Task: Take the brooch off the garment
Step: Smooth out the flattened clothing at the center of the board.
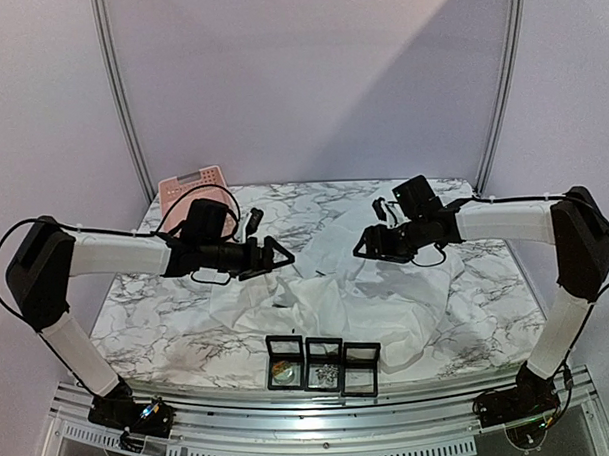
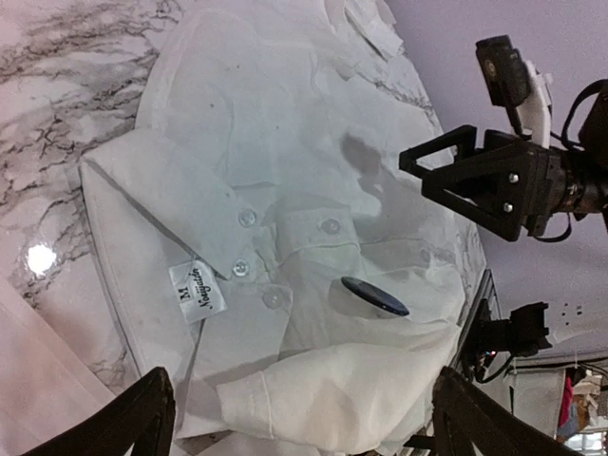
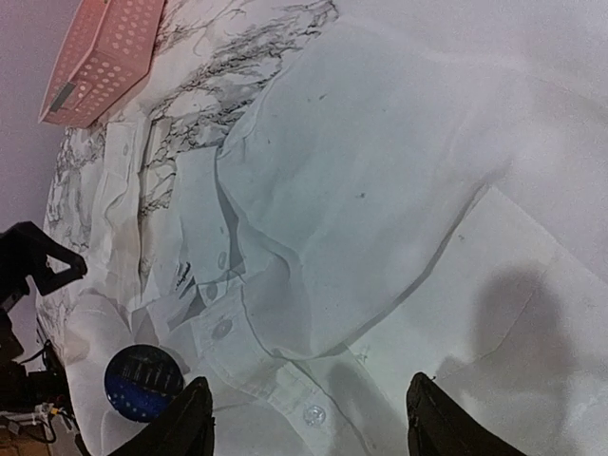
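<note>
The garment (image 1: 357,301) is a large white wrinkled shirt spread over the middle of the marble table. It fills the left wrist view (image 2: 285,171) and the right wrist view (image 3: 380,171). The brooch (image 2: 374,295) is a dark blue round disc pinned on the shirt front near the buttons and collar label. It also shows in the right wrist view (image 3: 143,383). My left gripper (image 1: 277,255) hovers open and empty above the shirt's left part; its own view (image 2: 304,427) looks down on the brooch. My right gripper (image 1: 363,248) hovers open and empty above the shirt's right part (image 3: 309,427).
A pink basket (image 1: 191,184) stands at the back left, also in the right wrist view (image 3: 100,52). Three small black open boxes (image 1: 322,364) sit in a row at the front edge, touching the shirt's hem. The two grippers face each other across a short gap.
</note>
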Robot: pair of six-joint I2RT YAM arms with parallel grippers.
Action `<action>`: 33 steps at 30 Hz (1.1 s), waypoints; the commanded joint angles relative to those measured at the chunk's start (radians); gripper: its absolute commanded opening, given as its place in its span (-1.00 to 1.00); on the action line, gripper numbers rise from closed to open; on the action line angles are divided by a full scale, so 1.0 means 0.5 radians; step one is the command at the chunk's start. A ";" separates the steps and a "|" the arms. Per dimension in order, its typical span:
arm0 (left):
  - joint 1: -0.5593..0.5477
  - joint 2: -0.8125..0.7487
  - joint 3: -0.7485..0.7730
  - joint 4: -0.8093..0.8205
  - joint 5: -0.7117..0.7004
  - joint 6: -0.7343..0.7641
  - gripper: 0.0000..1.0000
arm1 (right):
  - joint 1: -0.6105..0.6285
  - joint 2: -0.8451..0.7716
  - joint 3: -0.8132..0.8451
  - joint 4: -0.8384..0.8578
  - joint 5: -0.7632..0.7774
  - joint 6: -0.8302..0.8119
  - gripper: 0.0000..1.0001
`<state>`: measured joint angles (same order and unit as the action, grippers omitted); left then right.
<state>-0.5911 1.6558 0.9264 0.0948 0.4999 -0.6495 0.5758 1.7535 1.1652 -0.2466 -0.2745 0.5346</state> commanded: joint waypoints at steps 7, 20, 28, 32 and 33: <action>-0.114 -0.051 -0.249 0.387 -0.211 -0.247 0.88 | 0.008 0.233 0.068 0.178 -0.045 0.373 0.28; -0.207 0.091 -0.283 0.721 -0.113 -0.460 -0.03 | 0.004 0.381 0.105 0.258 -0.015 0.462 0.11; -0.225 0.118 -0.288 0.722 -0.113 -0.464 -0.24 | 0.005 0.473 0.153 0.320 -0.085 0.504 -0.29; -0.226 0.164 -0.293 0.709 -0.104 -0.468 -0.60 | 0.006 0.500 0.187 0.335 -0.127 0.487 -0.65; -0.228 0.169 -0.296 0.709 -0.108 -0.468 -0.67 | 0.006 0.510 0.197 0.334 -0.127 0.484 -0.66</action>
<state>-0.6888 1.7069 0.7982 0.4397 0.4389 -0.8841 0.5758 1.9728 1.2251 -0.1020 -0.3180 0.7822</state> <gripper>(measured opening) 0.219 0.189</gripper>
